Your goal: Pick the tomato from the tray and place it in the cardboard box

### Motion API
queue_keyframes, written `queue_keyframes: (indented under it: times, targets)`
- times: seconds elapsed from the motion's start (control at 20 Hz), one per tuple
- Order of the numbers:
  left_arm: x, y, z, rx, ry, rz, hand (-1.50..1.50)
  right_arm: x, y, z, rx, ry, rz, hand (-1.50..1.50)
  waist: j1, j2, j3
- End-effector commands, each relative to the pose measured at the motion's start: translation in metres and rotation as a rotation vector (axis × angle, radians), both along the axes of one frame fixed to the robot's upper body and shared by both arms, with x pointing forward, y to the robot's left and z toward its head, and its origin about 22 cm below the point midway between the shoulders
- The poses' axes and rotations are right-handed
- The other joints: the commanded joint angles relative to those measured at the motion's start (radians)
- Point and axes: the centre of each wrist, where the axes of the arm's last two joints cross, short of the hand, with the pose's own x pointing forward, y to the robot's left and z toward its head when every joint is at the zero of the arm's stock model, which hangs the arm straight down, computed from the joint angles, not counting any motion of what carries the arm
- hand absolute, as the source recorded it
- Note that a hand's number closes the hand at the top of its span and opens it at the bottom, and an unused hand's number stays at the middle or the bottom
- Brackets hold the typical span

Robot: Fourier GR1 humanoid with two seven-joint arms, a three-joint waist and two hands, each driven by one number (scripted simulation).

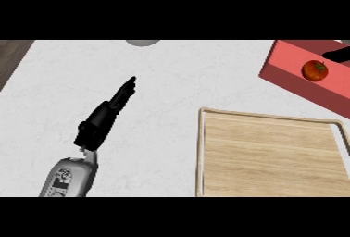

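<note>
The red tomato point(315, 71) with a green stem lies inside the reddish box point(290, 60) at the top right corner. Just above and to the right of it, a small black part of my right hand point(337, 55) comes in from the right edge, close to the tomato; the remainder of the hand is out of view. The wooden tray point(273, 157) with a raised rim lies at the lower right and holds nothing. My left hand point(109, 111) stands over the white counter at the left, fingers straight and pointing up and to the right, holding nothing.
A grey round object point(142, 42) shows partly at the top edge. The white counter point(171, 83) lies between the left hand and the tray. A dark wooden strip point(12, 55) borders the counter at the upper left.
</note>
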Motion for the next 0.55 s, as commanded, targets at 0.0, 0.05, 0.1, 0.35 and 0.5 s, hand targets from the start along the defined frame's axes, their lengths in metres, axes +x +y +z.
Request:
queue_keyframes:
  times: [0.0, 0.05, 0.1, 0.35, 0.5]
  targets:
    - [-0.011, -0.006, 0.002, -0.005, -0.007, 0.003, 0.0, -0.008, -0.018, -0.001, 0.106, -0.139, 0.005, -1.5, 0.002, -0.004, 0.001]
    - [-0.002, -0.01, 0.001, -0.016, 0.002, -0.013, 0.0, -0.013, -0.022, -0.016, 0.125, -0.192, -0.009, -1.5, 0.0, 0.004, 0.002]
    - [0.001, -0.007, -0.004, 0.0, 0.004, 0.007, 0.0, -0.009, -0.013, -0.012, 0.151, -0.267, -0.005, -1.5, -0.02, -0.005, 0.001]
    - [-0.001, 0.004, 0.005, 0.011, 0.001, 0.015, 0.0, -0.027, -0.048, 0.002, 0.298, -0.557, -0.055, -1.5, -0.021, -0.006, 0.003]
    - [0.002, 0.021, 0.006, -0.002, -0.01, 0.021, 0.0, -0.045, -0.075, 0.007, 0.366, -0.607, -0.065, -1.5, -0.027, -0.01, 0.0]
